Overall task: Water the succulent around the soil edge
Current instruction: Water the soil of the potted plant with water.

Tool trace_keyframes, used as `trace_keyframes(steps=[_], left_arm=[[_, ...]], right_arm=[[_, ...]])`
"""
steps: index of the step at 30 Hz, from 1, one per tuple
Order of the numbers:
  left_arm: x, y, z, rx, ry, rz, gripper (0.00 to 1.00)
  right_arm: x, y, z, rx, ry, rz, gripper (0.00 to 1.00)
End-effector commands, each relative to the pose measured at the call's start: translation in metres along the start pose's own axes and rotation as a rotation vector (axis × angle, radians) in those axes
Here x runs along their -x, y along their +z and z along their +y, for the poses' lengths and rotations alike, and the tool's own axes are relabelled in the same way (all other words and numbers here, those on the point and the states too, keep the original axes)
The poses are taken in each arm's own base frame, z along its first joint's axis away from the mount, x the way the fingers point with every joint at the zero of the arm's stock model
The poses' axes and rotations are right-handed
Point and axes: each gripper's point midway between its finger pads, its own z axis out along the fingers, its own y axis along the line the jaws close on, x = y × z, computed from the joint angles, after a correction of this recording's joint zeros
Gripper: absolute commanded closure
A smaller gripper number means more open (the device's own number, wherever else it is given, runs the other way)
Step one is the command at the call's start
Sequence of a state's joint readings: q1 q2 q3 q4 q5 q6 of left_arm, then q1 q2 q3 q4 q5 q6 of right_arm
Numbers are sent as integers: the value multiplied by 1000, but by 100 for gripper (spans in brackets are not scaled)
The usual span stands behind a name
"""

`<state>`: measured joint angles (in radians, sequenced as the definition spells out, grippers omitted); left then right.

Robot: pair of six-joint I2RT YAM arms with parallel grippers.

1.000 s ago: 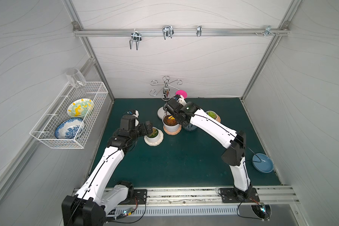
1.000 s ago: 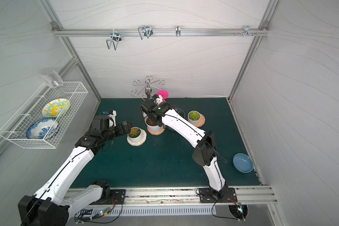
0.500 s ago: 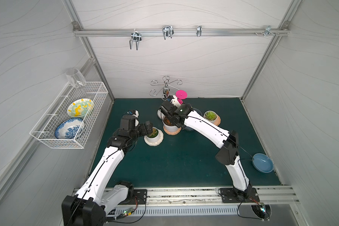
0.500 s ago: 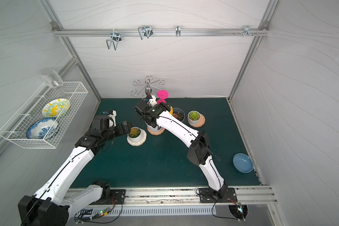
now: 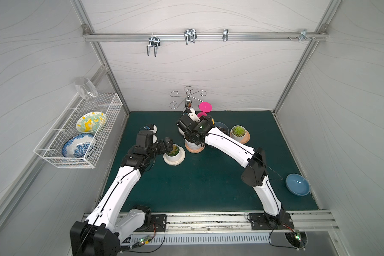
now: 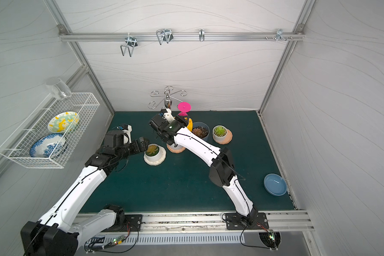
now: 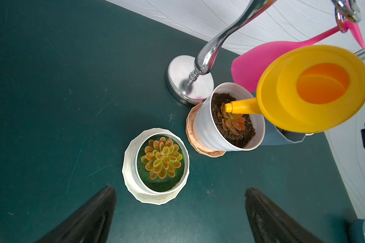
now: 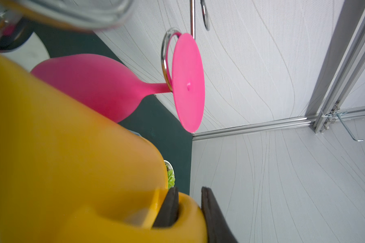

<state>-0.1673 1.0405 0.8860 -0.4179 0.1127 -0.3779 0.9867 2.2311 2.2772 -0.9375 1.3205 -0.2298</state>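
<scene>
Left wrist view gives me the clearest read: the small reddish succulent sits in dark soil inside a tall white plastic pot on a terracotta saucer, and I take that pot as my reference. The yellow plastic watering can hangs tilted over the pot, its thin spout reaching in above the soil. The tip is close to the leaves rather than the rim. I judge it should go outward, so water lands at the soil edge and not on the rosette. In the right wrist view the right gripper is clamped narrow on the can's handle, which fixes this pouring angle. The left gripper hovers near the pot with jaws spread wide, holding nothing, above a low ribbed white pot, probably on standby. A round chrome stand base sits just beside the pot, leaving me little room to swing.
</scene>
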Motion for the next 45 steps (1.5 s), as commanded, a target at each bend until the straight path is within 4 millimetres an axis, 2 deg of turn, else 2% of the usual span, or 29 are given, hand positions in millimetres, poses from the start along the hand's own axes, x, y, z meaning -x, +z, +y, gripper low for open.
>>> trace_keyframes(steps=[1,9,18,31,45], left_arm=[[17,-5,-8,-29,-3,-47,0],[17,-5,-9,-32,-5,-45,0],[17,-5,-9,-33,-6,-45,0],[17,-4,-9,-38,-9,-46,0],[18,-6,-11,-47,-12,-57,0]], right_arm=[[11,-6,-4,-23,31,-23,100],[11,-16,-1,38,59,-42,100],[1,-19,2,65,53,-22,100],[-13,-31,-9,82,98,-26,100],[-31,-33,-15,46,72,-2,100]])
